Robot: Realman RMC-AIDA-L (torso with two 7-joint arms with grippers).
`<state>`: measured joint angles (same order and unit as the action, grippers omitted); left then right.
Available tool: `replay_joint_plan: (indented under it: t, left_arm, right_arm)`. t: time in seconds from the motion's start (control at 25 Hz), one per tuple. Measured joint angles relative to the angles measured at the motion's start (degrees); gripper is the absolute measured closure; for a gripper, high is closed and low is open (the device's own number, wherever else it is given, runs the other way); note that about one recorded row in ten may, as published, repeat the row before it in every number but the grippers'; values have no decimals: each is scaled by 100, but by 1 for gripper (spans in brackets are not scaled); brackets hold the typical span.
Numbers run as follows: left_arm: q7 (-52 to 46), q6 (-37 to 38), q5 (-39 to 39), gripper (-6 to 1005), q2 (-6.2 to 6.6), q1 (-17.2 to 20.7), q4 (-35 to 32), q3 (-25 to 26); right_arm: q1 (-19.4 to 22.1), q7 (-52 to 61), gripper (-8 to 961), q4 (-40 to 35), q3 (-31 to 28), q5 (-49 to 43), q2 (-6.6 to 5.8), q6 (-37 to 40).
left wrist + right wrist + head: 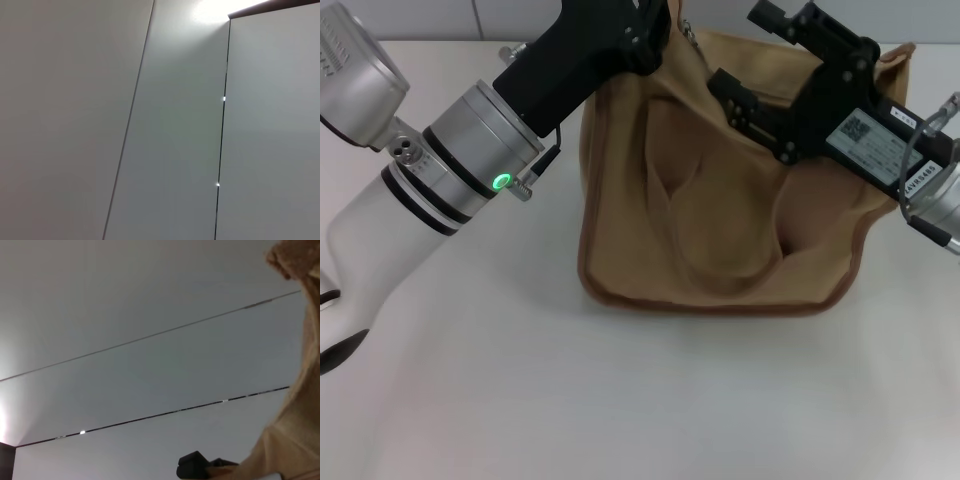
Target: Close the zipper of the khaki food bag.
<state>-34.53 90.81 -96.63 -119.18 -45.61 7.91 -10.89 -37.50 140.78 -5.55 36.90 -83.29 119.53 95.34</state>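
Observation:
The khaki food bag (720, 200) stands on the white table, with brown edge trim and a flat front pocket facing me. My left gripper (645, 35) reaches in from the left to the bag's top left corner, and its tip is cut off by the picture's top edge. A small silver metal piece (689, 34) shows beside it; the zipper's tape is hidden. My right gripper (735, 46) comes from the right over the bag's top, its two black fingers (745, 100) wide apart with khaki cloth between them. The right wrist view shows bag cloth (295, 390) and a black fingertip (197, 469).
The white table (620, 400) spreads in front of and to the left of the bag. The left wrist view shows only pale wall panels (175, 125). The right wrist view shows wall panels (150, 340) behind the cloth.

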Motion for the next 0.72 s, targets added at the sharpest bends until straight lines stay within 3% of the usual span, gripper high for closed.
replay_joint_plan:
  t: [0.72]
  left_arm:
    - [2, 7, 4, 982, 1, -1, 52, -23]
  right_arm:
    - [-332, 3, 267, 90, 127, -12, 7, -220]
